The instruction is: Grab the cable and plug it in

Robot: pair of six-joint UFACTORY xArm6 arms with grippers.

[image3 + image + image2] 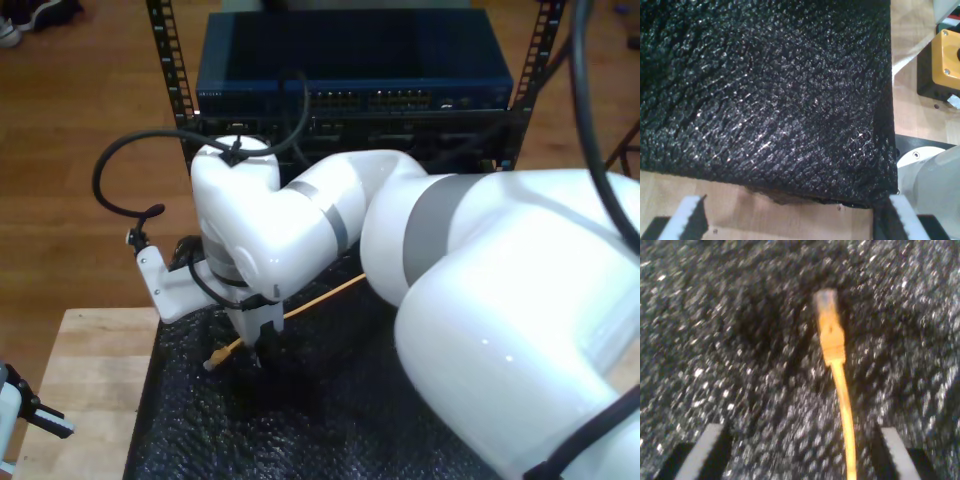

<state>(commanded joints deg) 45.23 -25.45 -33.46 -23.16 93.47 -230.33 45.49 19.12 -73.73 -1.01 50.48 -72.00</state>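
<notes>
The yellow-orange cable (842, 390) lies on a black foam mat (715, 340), its clear clip connector (826, 302) pointing away from my second gripper (801, 440). That gripper is open, and the cable runs between its fingers (707, 445), nearer one of them, untouched. In the exterior view the cable (320, 297) stretches across the mat and its connector (213, 362) pokes out beside my second gripper (262, 355), which hangs low over it. My first gripper (795, 210) stands open with nothing in it, above the wooden table at a corner of the mat (765, 90).
A blue network switch (355, 60) with a row of ports (400, 98) sits in a rack behind the mat (200, 440). A yellow-and-black box (945, 55) and a white arm base (935, 185) stand beside the mat. A grey and black part (25, 410) shows at the exterior view's lower left.
</notes>
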